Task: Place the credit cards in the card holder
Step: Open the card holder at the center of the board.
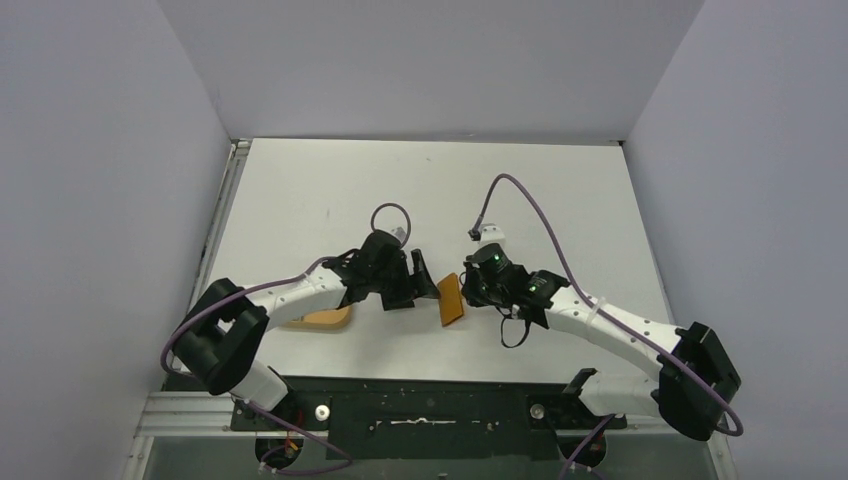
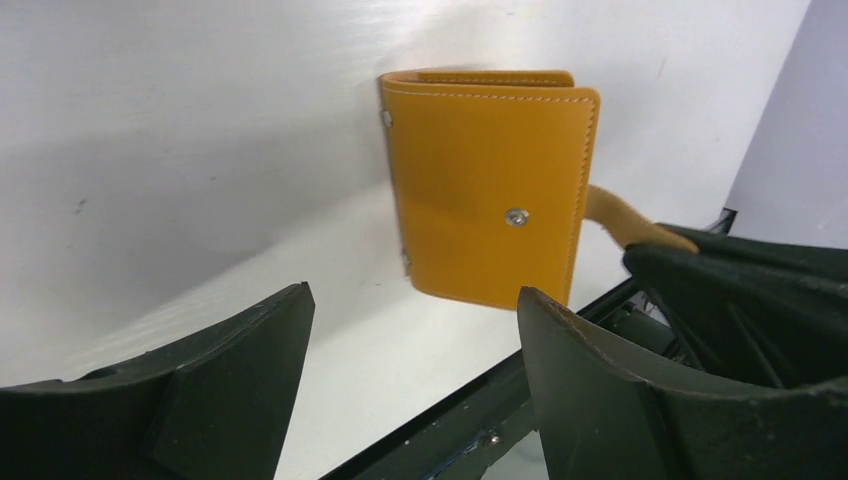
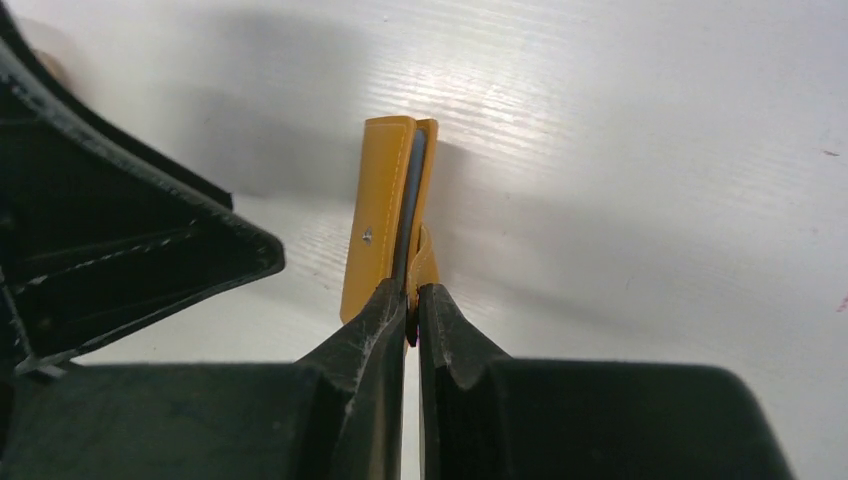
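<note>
Top external: grey-walled white table [image 1: 330,190]; right gripper [image 1: 464,289] clamps card holder [image 1: 451,301], left gripper [image 1: 416,284] gapes.

White table [image 1: 330,190]; pale grey walls [image 1: 100,150] left, back, right; soft even light.

Smooth, softly matt grain on the squarish tan-orange leather card holder [image 2: 490,190], pale thread stitching along its edge, small shiny metal snap stud [image 2: 516,216]. Faintly ribbed, slightly glossy white table top [image 3: 620,120]. On the left, matt black plastic fingers [image 2: 230,400], rough at the edges.
</note>
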